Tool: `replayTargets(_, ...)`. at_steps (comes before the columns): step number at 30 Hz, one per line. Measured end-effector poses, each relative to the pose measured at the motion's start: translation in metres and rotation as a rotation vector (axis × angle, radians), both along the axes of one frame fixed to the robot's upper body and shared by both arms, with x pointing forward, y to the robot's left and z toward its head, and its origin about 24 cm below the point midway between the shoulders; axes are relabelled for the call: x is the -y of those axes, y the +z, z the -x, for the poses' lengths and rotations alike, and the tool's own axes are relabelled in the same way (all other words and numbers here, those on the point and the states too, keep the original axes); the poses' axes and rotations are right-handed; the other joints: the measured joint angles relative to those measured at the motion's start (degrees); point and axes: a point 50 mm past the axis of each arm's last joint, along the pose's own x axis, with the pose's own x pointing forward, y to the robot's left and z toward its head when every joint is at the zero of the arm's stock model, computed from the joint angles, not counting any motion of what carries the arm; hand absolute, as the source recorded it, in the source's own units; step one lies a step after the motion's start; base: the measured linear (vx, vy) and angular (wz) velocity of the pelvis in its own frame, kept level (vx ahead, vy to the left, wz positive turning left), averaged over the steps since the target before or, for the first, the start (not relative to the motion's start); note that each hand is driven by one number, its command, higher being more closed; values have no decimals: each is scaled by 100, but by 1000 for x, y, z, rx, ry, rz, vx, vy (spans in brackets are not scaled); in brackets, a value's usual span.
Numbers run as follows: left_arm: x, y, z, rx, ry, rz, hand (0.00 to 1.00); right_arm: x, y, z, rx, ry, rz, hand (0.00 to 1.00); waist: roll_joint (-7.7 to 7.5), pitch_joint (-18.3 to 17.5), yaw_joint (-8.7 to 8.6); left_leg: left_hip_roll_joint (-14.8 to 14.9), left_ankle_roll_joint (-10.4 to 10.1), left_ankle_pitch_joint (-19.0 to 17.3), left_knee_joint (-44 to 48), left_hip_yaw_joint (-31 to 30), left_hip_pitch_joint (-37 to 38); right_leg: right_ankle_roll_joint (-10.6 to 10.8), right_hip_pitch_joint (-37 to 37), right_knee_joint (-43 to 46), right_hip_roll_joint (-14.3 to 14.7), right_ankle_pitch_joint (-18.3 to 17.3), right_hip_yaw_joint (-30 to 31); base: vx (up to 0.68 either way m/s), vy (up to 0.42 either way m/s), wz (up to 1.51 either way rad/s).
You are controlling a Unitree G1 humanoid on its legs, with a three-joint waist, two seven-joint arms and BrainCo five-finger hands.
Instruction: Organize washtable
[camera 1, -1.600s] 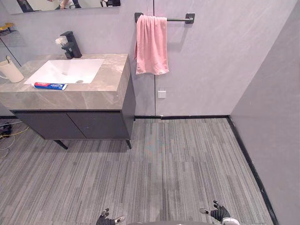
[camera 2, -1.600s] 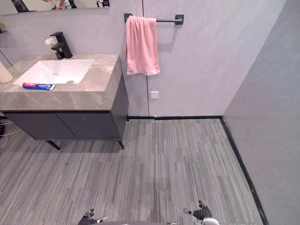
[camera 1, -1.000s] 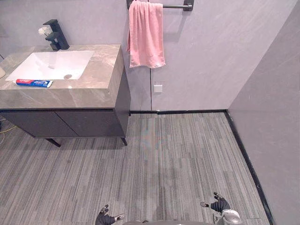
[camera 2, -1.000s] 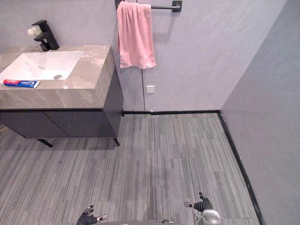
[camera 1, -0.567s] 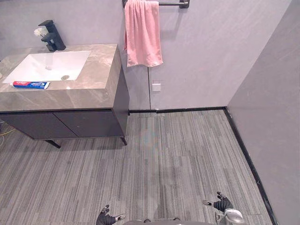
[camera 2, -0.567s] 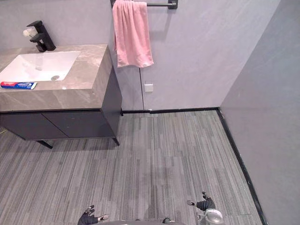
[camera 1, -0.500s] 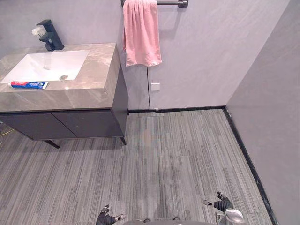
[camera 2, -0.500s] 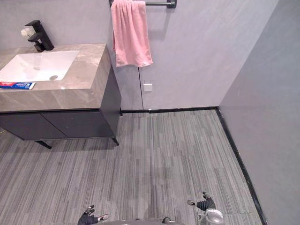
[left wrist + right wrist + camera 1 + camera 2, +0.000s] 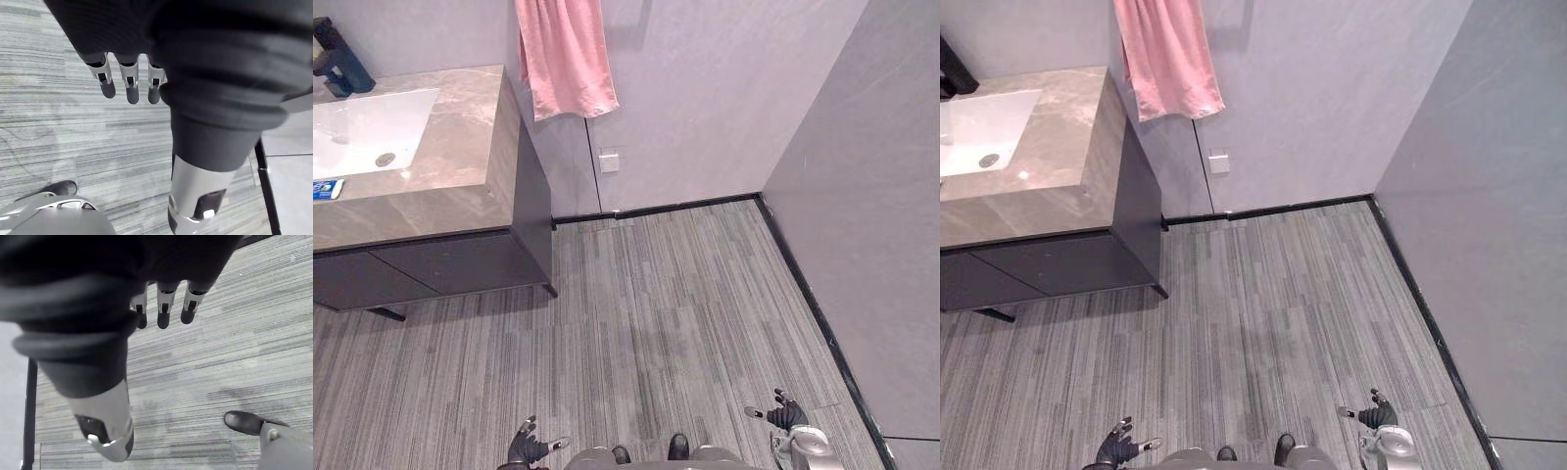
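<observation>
Viewpoint further right of washtable (image 9: 460, 157)

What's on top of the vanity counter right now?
White sink basin, black faucet behind it, and one end of a toothpaste tube at the view's edge. The counter is cut off on its left.
</observation>
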Motion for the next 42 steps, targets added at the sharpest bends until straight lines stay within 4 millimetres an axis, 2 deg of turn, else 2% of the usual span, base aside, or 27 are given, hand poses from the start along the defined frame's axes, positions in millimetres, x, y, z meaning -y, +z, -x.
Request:
replayTargets(2,-7,3,-2,10,-4,-20,0,6,3,-2,5,5,16,0,-45,53,-92,-24,-13,-21,-98,-88,259,-185,-250,270,-309,-497,-359,217,-22,14)
replayTargets(5,-2,5,-15,41,-13,-10,0,18,10,-9,23,11,52,0,200,198,-277,335,-120,29,-214,-321,370,-270,-650,-826,-143,-452,-604,264,-86,41)
replayTargets(6,0,6,-18,48,-19,-6,0,20,10,-8,22,10,55,0,233,217,-290,397,-192,46,-264,-373,412,-282,-721,-1202,-62,-298,-572,388,-162,41)
replayTargets(7,0,7,-23,60,-30,-10,0,18,6,1,-1,4,49,0,137,205,-301,429,-460,50,-320,-527,509,-309,-745,-2268,33,457,-361,388,-162,40)
replayTargets(8,0,8,-24,62,-31,-11,0,18,5,4,-7,2,47,0,101,196,-302,425,-503,32,-315,-571,518,-337,-729,-2370,20,570,-312,520,-292,69)
replayTargets(9,2,8,-28,71,-35,-7,0,18,1,14,-36,-7,41,0,33,162,-317,520,-715,-99,-233,-738,635,-750,-684,-2214,-37,1004,-327,351,-240,49)
replayTargets(10,6,8,-30,77,-36,4,0,17,1,15,-43,-10,38,0,153,157,-307,663,-746,-91,-91,-790,583,-742,-673,-2092,12,893,-443,513,-368,61)
replayTargets(12,13,9,-37,104,-41,21,0,9,-2,14,-43,-6,14,0,275,181,-331,1080,-1131,362,1850,-1003,-380,-869,-318,-2421,210,593,-737,436,-335,44)
replayTargets(13,15,9,-36,103,-38,27,0,8,-2,14,-42,-5,13,0,332,218,-304,1239,-1138,632,2470,-1044,-681,-885,-76,-2625,328,587,-777,448,-319,21)
replayTargets(14,16,6,-29,85,-29,35,0,6,-4,14,-52,6,11,0,304,276,-225,1607,-1119,615,3698,-966,-1076,-912,554,-3092,604,587,-796,455,-270,-1)
replayTargets(15,16,5,-26,76,-24,35,0,4,-4,12,-52,15,11,0,310,277,-199,1658,-1045,571,4002,-881,-1188,-917,808,-3258,664,583,-785,436,-237,-12)
replayTargets(17,18,5,-25,78,-17,43,0,3,0,0,-15,15,13,0,112,315,-19,1580,-812,432,4188,-540,-1659,-922,1355,-3705,675,579,-640,375,-157,-30)
replayTargets(19,21,4,-26,84,-9,53,0,3,5,-14,23,15,10,0,90,327,85,1438,-681,354,3596,-428,-2177,-911,1521,-3917,684,584,-500,322,-54,-42)
replayTargets(21,22,4,-27,90,15,64,0,-4,8,-26,57,12,-4,0,49,352,184,1081,-707,454,1764,-473,-2523,-758,1678,-4054,612,514,-398,360,101,-35)
replayTargets(22,23,5,-29,95,15,66,0,-4,7,-24,53,7,-7,0,46,354,219,956,-710,643,1155,-536,-2511,-683,1743,-4066,589,470,-400,314,136,-15)
replayTargets(24,22,4,-26,89,25,67,0,-8,4,-19,40,1,-10,0,76,338,291,749,-574,1910,162,-751,-2360,-422,1963,-4119,601,309,-362,314,163,-5)
replayTargets(25,16,5,-26,91,32,51,0,-18,0,-15,27,9,-32,0,-106,275,356,578,-355,1926,101,-726,-2256,-315,2074,-4165,460,250,-322,466,178,12)
replayTargets(26,11,8,-31,110,47,41,0,-23,-3,-12,18,11,-46,0,-339,272,364,413,-214,1791,227,-741,-2324,-191,2110,-4170,287,183,-354,404,119,26)
replayTargets(28,4,10,-32,112,61,28,0,-25,-3,-14,21,14,-49,0,-476,294,376,374,-122,1352,799,-766,-2485,-72,2253,-4147,193,205,-447,375,131,25)
replayTargets(30,1,8,-26,93,84,24,0,-27,-2,-16,27,23,-50,0,-451,291,382,438,-105,853,1194,-775,-2354,161,2189,-3369,78,111,-390,333,160,-4)
replayTargets(32,-3,7,-18,72,89,14,0,-33,-4,-14,16,48,-58,0,-426,301,352,343,-31,507,1121,-839,-1862,450,1372,-873,-508,248,-95,318,160,9)
replayTargets(35,-6,8,-20,75,83,-2,0,-40,-9,-7,-10,60,-74,0,-400,324,342,242,22,424,777,-960,-1232,298,673,284,-583,-203,164,376,62,40)
replayTargets(37,-7,8,-20,77,90,-9,0,-41,-9,-7,-14,74,-72,0,-358,340,266,254,1,441,484,-1092,-863,-10,395,-250,-399,-377,-40,392,-22,43)
replayTargets(38,-6,8,-20,77,91,-6,0,-41,-9,-8,-9,77,-71,0,-270,333,176,344,-8,445,307,-1212,-682,-116,170,-1163,-79,-376,-42,346,-71,38)
replayTargets(40,-1,7,-22,80,90,7,0,-40,-9,-7,-13,76,-68,0,-181,331,127,441,-32,457,165,-1297,-520,-274,-38,-2200,216,-98,82,342,-107,52)
replayTargets(41,-3,8,-22,78,86,1,0,-40,-11,-2,-25,72,-71,0,-297,270,48,349,-235,465,97,-1423,-377,-265,-2,-3384,337,702,387,354,-141,87)
replayTargets(42,0,7,-23,77,75,6,0,-38,-14,9,-51,58,-70,0,-350,261,35,260,-427,324,107,-1543,-269,-283,41,-3576,291,1386,645,443,-243,95)
